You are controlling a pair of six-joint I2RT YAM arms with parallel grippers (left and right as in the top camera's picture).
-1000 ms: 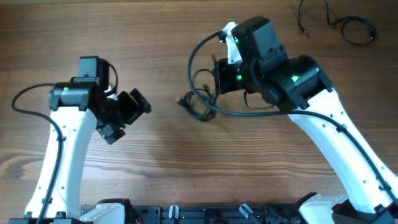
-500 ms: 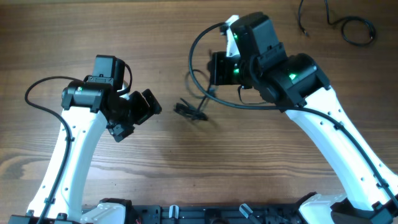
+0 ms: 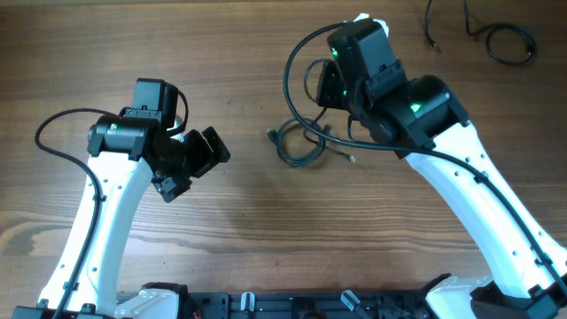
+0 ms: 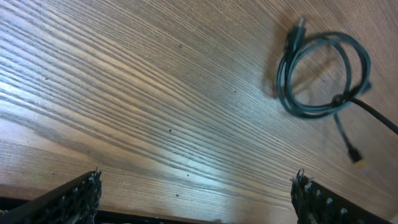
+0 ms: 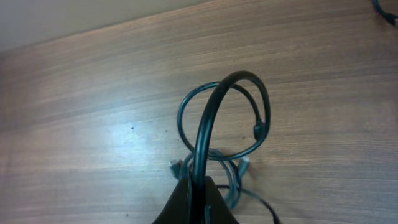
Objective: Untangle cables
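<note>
The cables (image 3: 297, 149) hang in the air as one small looped bundle, between the two arms and closer to the right one. From the left wrist they show as a couple of stacked grey-green rings in the upper right, with one plug sticking up at the top of the ring and a thin tail ending in a small plug below it. A darker strand runs from the ring off the right edge.

The left gripper (image 3: 193, 168) hangs well left of the bundle, its jaws released and spread wide with nothing between them. Its two fingertips sit at the bottom corners of its own camera view, with bare wood between.

The right gripper (image 5: 194, 194) is above the far side of the bundle, jaws clenched to a narrow wedge. A thick black cord (image 5: 205, 124) arcs up from the wedge and curls over the rings hanging beneath. It may be pinched there, or it may be the arm wire (image 3: 286, 75) passing in front. This view does not settle which. Two pale plug ends lie on either side of the wedge.

A stray cord (image 3: 507, 40) lies curled at the far right corner, well apart from the bundle.
</note>
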